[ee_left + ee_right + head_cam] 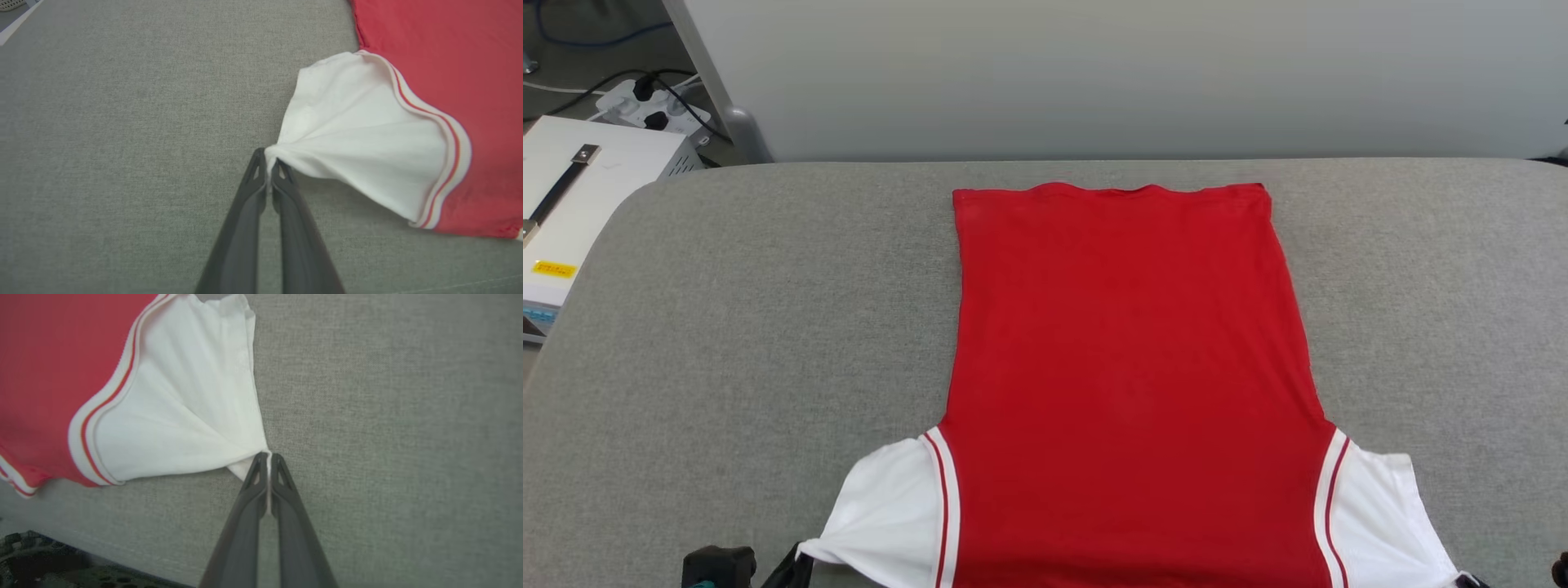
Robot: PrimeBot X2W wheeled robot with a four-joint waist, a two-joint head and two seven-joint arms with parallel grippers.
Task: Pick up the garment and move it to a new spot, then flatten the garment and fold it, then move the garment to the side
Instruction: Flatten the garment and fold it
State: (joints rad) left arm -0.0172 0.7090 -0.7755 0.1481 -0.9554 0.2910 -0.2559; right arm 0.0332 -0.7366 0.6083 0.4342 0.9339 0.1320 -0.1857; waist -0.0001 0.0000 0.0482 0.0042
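The garment (1131, 367) is a red jersey with white sleeves and red-and-white striped trim. It lies flat on the grey padded table (727, 343), plain red side up, hem at the far end and sleeves toward me. My left gripper (269, 160) is shut on the corner of one white sleeve (359, 134), pulling it taut; its dark tip also peeks in at the head view's lower left (796, 563). At the other side, my right gripper (269, 456) is shut on the corner of the other white sleeve (184, 416). Any print is hidden underneath.
A white equipment box (572, 204) with a black handle stands off the table's left edge, a power strip and cables (645, 102) behind it. A pale wall panel (1127, 73) runs along the far edge. Bare grey cloth lies on both sides of the garment.
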